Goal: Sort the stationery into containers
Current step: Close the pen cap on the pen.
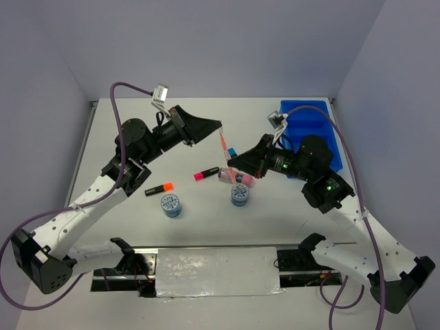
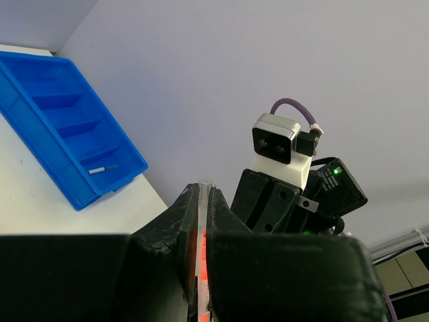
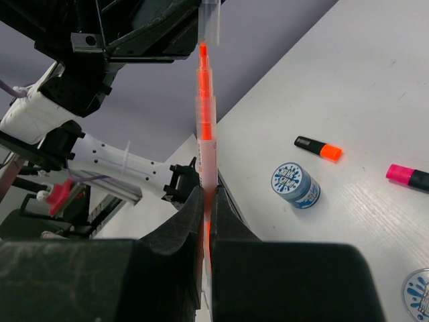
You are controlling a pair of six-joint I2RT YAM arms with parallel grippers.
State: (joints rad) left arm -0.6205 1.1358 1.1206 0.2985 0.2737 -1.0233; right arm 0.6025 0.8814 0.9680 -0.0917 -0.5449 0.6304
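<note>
Left of the blue tray [image 1: 302, 103], above the tabletop [image 1: 137, 117], an orange pen [image 1: 223, 144] bridges both arms, probably a handover toward the tray. From the left wrist, the left fingers [image 2: 177, 228] clamp its clear end (beyond, a thin pen [image 2: 102, 170] lies in the tray). From the right wrist, the right fingers [image 3: 184, 221] pinch its barrel.

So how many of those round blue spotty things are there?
2. One blue-white disc lies beside the orange-capped highlighter; the other lies close by the pink patterned tube. More could be hidden.
</note>
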